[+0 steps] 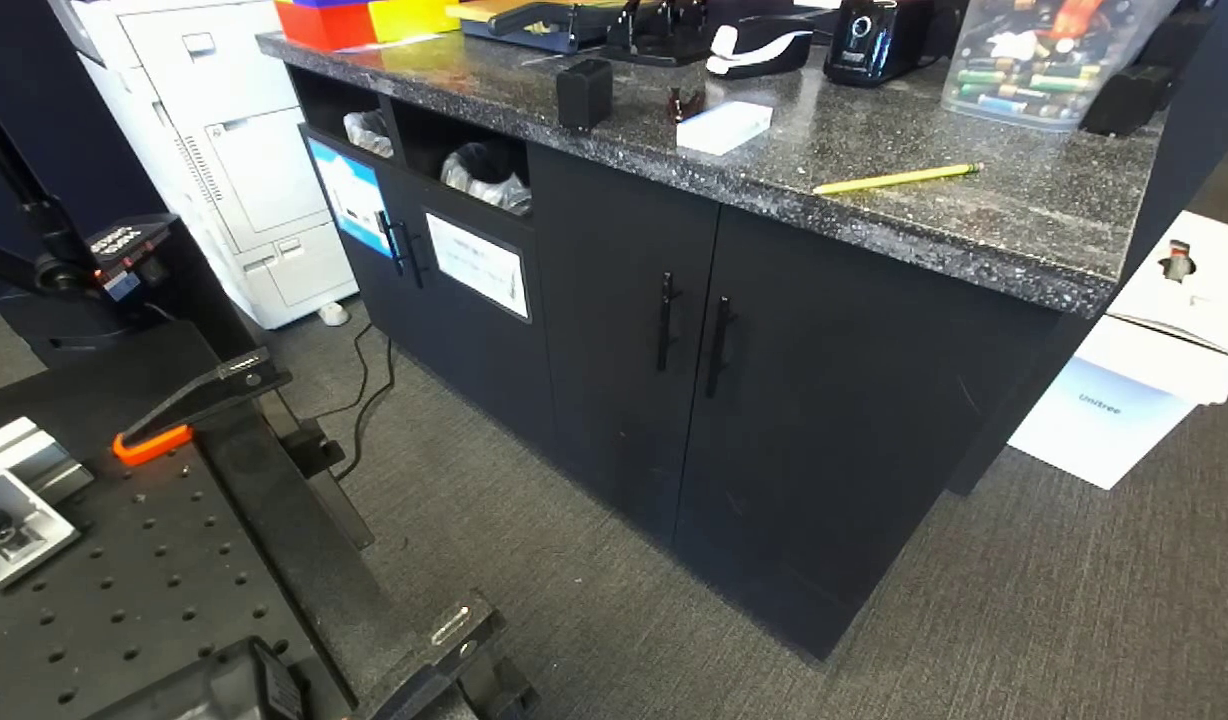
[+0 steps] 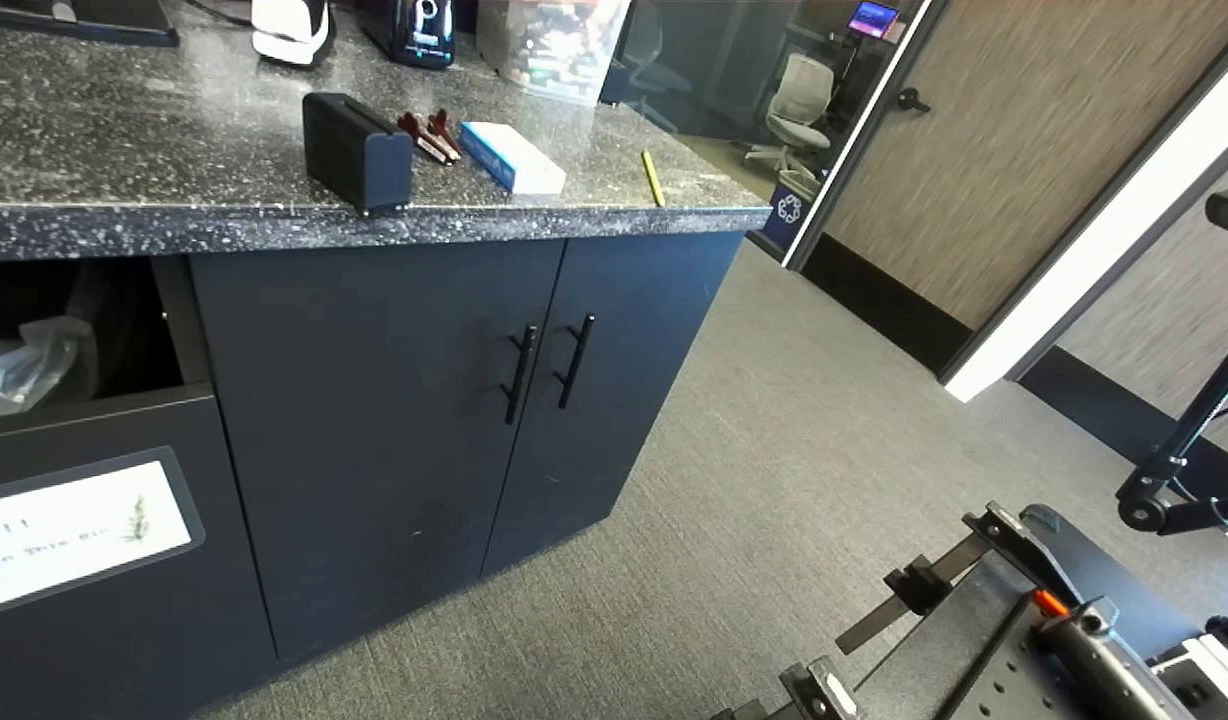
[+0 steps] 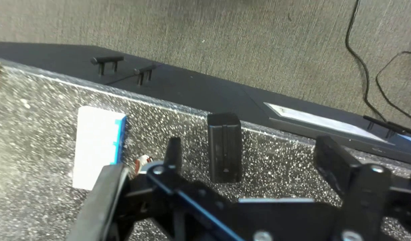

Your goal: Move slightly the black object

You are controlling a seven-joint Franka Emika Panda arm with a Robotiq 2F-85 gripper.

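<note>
We see a black block [image 2: 357, 150] upright at the edge of a speckled table [image 2: 204, 140]. In the wrist view, we find it in the gap between the widely parted fingers [image 3: 173, 150] of the end effector [image 3: 248, 149], nearer the finger at that view's left, touching neither. Near the block lies a white-and-blue box [image 2: 517, 160]; farther along, a yellow pencil [image 1: 898, 180].
</note>
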